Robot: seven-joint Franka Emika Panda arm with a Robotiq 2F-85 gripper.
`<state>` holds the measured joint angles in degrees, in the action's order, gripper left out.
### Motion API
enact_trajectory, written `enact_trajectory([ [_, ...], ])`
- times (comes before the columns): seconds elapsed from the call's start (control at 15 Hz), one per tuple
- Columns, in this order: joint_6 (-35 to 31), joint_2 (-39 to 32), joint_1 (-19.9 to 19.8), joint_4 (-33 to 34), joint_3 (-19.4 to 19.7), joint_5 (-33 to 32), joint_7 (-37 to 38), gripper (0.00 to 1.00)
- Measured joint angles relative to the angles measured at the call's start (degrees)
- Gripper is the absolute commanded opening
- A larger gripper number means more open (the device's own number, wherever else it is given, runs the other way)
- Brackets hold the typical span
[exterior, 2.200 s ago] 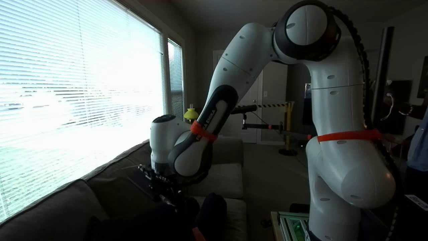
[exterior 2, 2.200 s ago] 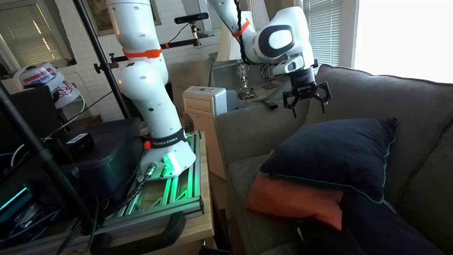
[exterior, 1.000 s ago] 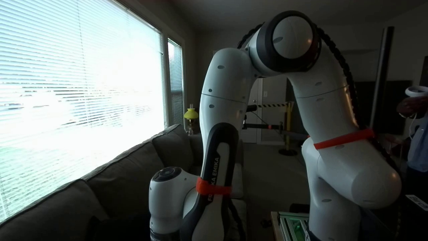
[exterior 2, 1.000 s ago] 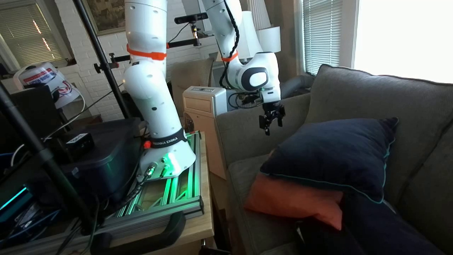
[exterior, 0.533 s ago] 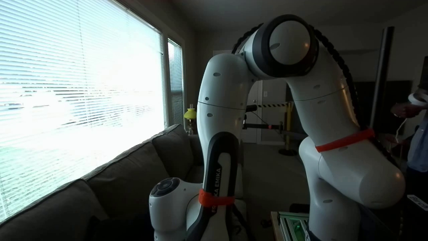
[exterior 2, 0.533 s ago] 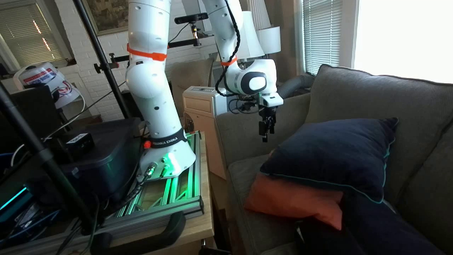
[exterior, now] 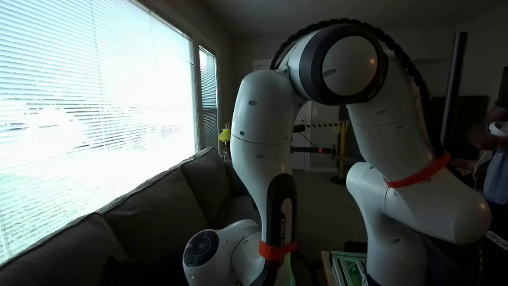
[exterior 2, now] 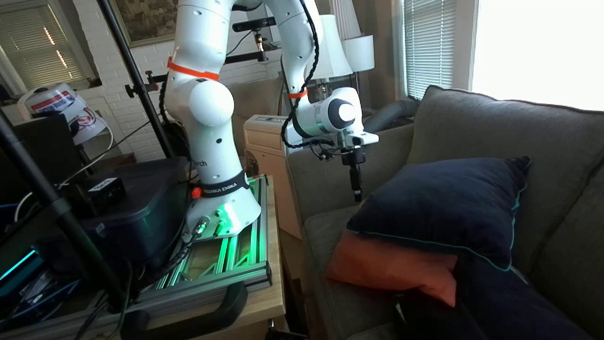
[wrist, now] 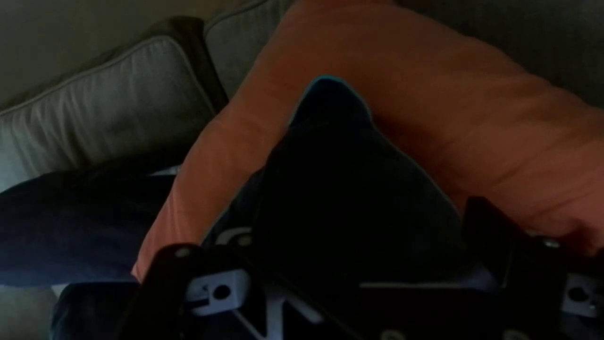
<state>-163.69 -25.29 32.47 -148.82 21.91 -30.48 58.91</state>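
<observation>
With gripper (exterior 2: 357, 192) spread, pinching nothing | see teal-edged navy pillow (exterior 2: 439, 203) at 3 o'clock from it, in an exterior view | with long axis seemingly 9-to-3

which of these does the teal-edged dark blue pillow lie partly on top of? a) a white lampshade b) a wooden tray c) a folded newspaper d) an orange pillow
d: in an exterior view the orange pillow pokes out from beneath the dark blue pillow, and the wrist view shows the same overlap.
</observation>
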Motion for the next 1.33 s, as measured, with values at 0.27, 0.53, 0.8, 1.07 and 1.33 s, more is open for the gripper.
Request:
enact_trajectory([
  [0.27,-0.26,-3.65,11.87,0.08,9.54,-9.93,10.62,1.00],
  [0.53,-0.45,-7.39,19.90,-0.32,13.23,-11.66,20.77,1.00],
  [0.8,-1.84,-10.87,24.41,-0.75,14.59,-11.66,28.33,1.00],
  [1.07,-4.53,-14.82,28.59,-1.03,16.66,-11.52,33.35,0.73],
  [1.33,-7.24,-19.30,32.32,-1.13,17.73,-9.09,34.48,0.53],
])
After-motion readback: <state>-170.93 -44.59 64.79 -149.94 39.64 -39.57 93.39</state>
